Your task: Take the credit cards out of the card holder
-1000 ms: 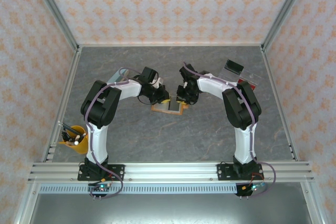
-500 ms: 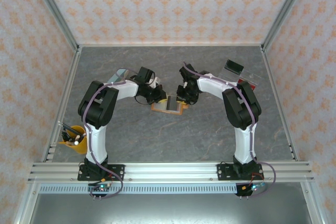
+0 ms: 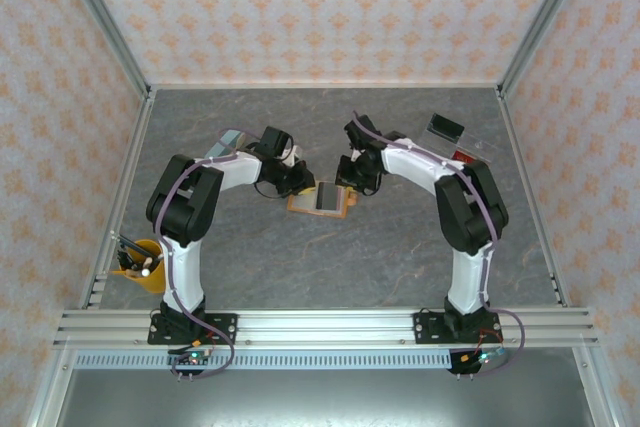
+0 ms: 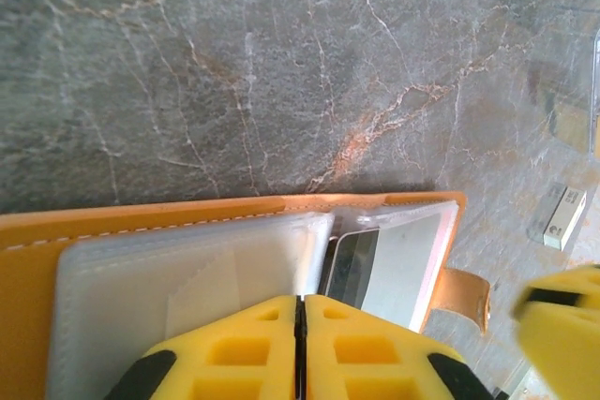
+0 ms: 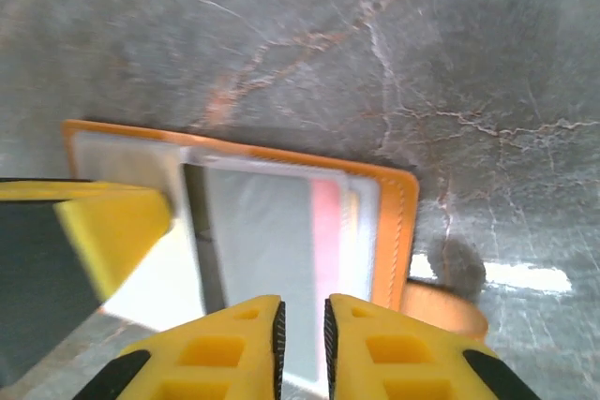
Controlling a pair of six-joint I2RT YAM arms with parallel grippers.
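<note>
My left tool [image 4: 300,304] sits pinched together and my right tool [image 5: 302,314] barely cracked, both blocking the card holder [image 5: 409,217], credit cards [image 5: 325,222] blurry.

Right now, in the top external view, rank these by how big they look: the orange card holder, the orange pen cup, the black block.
1. card holder and pen cup: they look about alike, and the holder is partly covered, so I won't rank them.
2. black block: clearly smallest.
</note>
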